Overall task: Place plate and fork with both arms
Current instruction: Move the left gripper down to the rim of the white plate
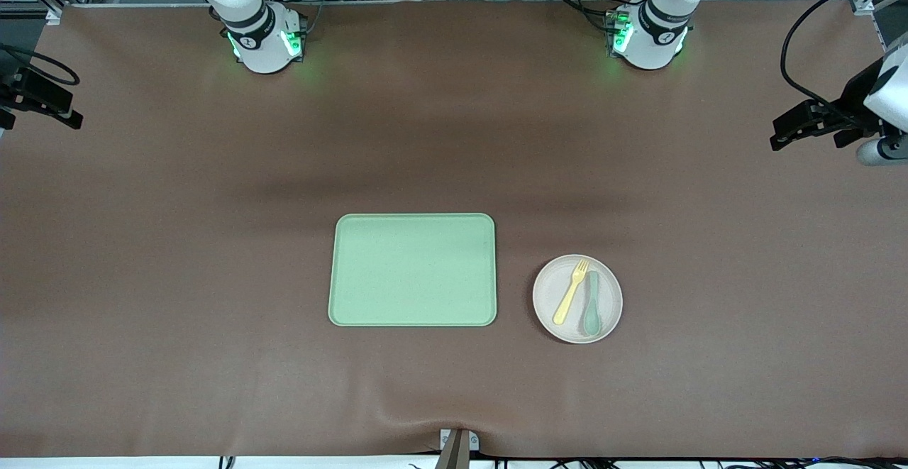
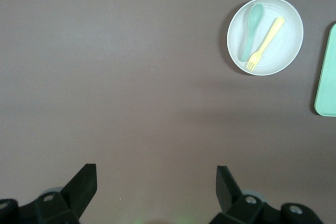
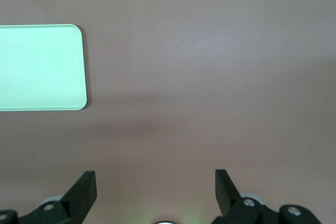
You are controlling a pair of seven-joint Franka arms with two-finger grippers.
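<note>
front view shows me the plate (image 1: 577,299) beside the tray (image 1: 412,269), toward the left arm's end, with the fork (image 1: 571,291) and a spoon (image 1: 591,304) on it. left gripper (image 2: 156,182) and right gripper (image 3: 156,182) hang wide open, empty, over bare table. i would bring the left one down slowly on the fork handle, away from the spoon.

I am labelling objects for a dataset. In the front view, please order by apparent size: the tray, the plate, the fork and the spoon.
1. Rectangular light-green tray
2. Round pale beige plate
3. Pale-yellow plastic fork and grey-green spoon: about the same length, so I do not rank them.
</note>
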